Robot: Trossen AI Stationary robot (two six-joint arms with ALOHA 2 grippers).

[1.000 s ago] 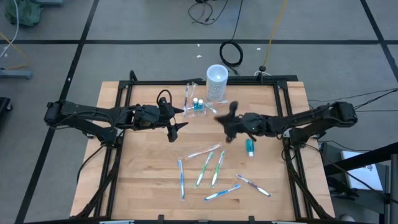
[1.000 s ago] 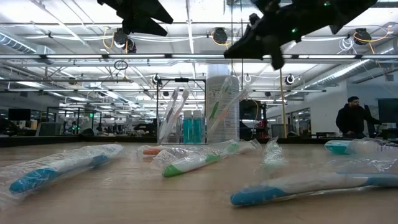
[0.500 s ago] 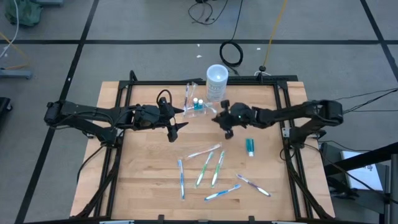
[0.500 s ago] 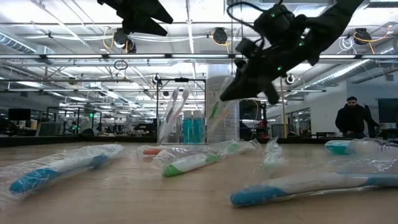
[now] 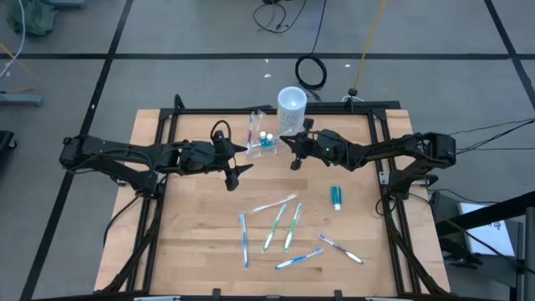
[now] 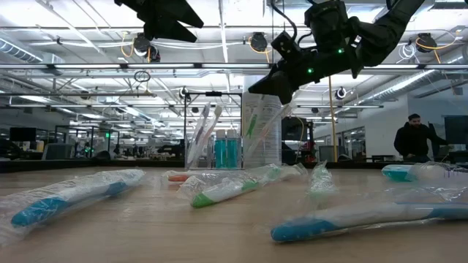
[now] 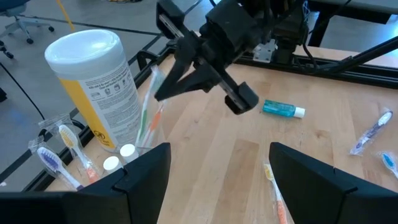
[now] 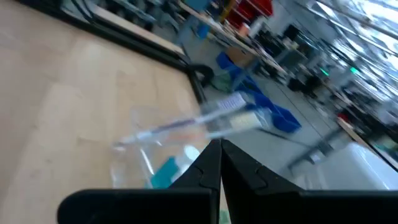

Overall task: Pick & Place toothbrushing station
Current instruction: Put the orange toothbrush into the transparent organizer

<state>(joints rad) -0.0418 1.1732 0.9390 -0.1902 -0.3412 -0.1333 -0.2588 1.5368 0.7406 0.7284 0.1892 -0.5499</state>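
The toothbrushing station (image 5: 262, 139) is a small clear plastic holder standing on the table near its far edge. It holds toothbrushes and two white-capped pieces, and also shows in the low view (image 6: 219, 150), the left wrist view (image 7: 65, 155) and the right wrist view (image 8: 155, 158). A taller white canister (image 5: 291, 107) stands just to its right. My right gripper (image 5: 287, 142) is shut and empty in the air close to the station's right side, its tip pointing at it (image 7: 159, 94). My left gripper (image 5: 241, 165) is open and empty, raised above the table left of the station.
Several wrapped toothbrushes (image 5: 276, 224) lie on the table's near half, and a small teal tube (image 5: 336, 197) lies to the right. Black frame rails (image 5: 167, 134) run along the table's sides. A person (image 6: 415, 139) stands in the room behind the table.
My right gripper has gone from above the table's middle toward the far edge and the left, up to the station and the white canister, and has turned about its wrist on the way. My left arm has kept still.
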